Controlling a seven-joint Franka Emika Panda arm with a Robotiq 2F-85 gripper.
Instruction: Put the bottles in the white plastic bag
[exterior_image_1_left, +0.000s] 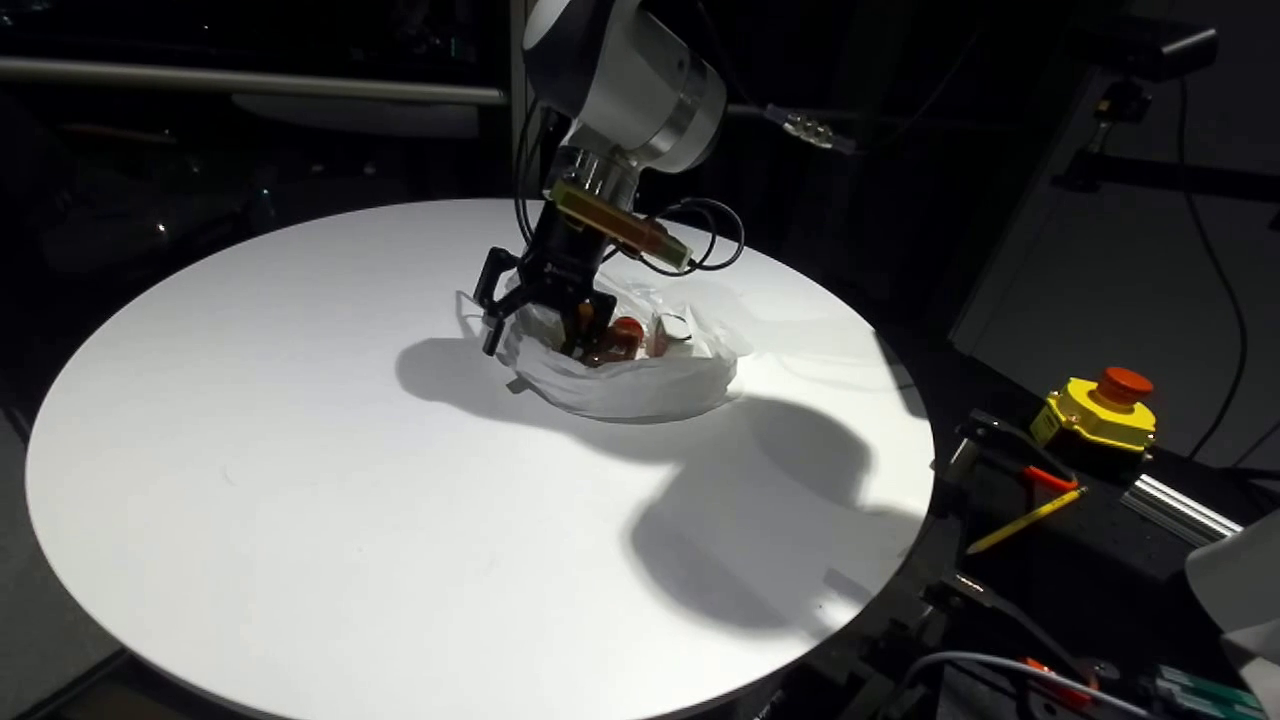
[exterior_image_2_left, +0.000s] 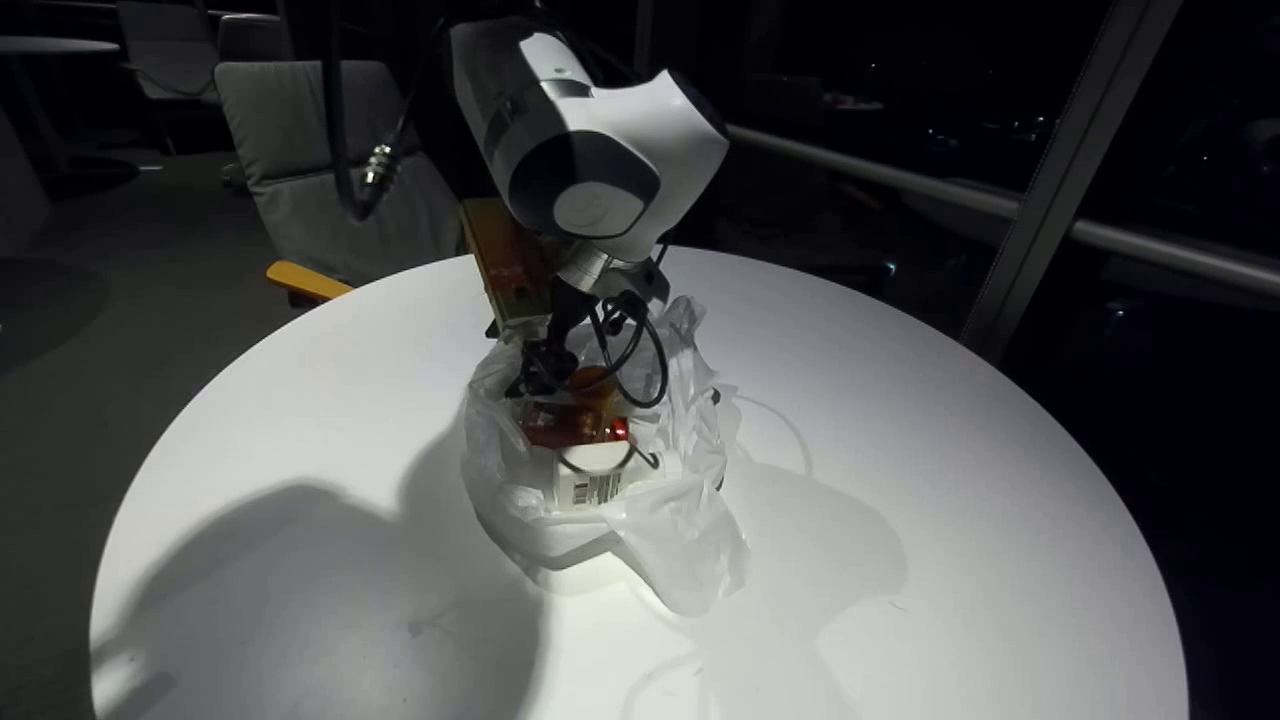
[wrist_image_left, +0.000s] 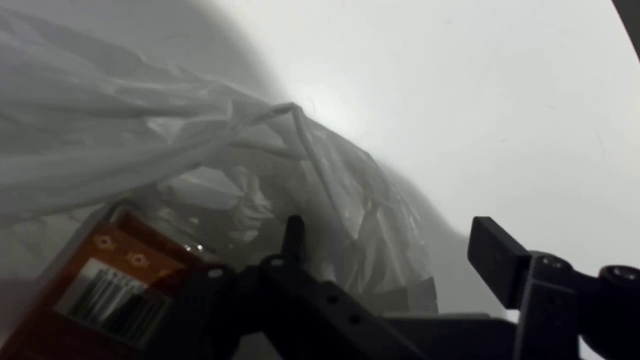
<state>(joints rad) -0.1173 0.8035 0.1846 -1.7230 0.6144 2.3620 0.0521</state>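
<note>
The white plastic bag (exterior_image_1_left: 640, 390) stands with its mouth open on the round table. Inside it, in an exterior view, are the orange bottle (exterior_image_2_left: 592, 382), the dark reddish-brown bottle (exterior_image_2_left: 556, 424) and the boxier white bottle (exterior_image_2_left: 590, 484). At lower left in the wrist view, the reddish-brown bottle (wrist_image_left: 112, 295) shows its barcode. My gripper (wrist_image_left: 392, 242) is open across the bag's near wall: one finger (wrist_image_left: 295, 237) reaches inside, while the opposite finger (wrist_image_left: 492, 265) is outside over the table. Wrinkled film lies between them, not pinched. The arm and its cables partly cover the bottles.
A small dark tab (wrist_image_left: 422, 295) sits on the bag's edge. Loose film flares out at one side of the bag (exterior_image_2_left: 690, 560). Beside the round table (exterior_image_1_left: 350, 520), a dark side surface holds a yellow box with a red button (exterior_image_1_left: 1100, 415) and a pencil (exterior_image_1_left: 1027, 520). A chair (exterior_image_2_left: 330, 170) stands behind.
</note>
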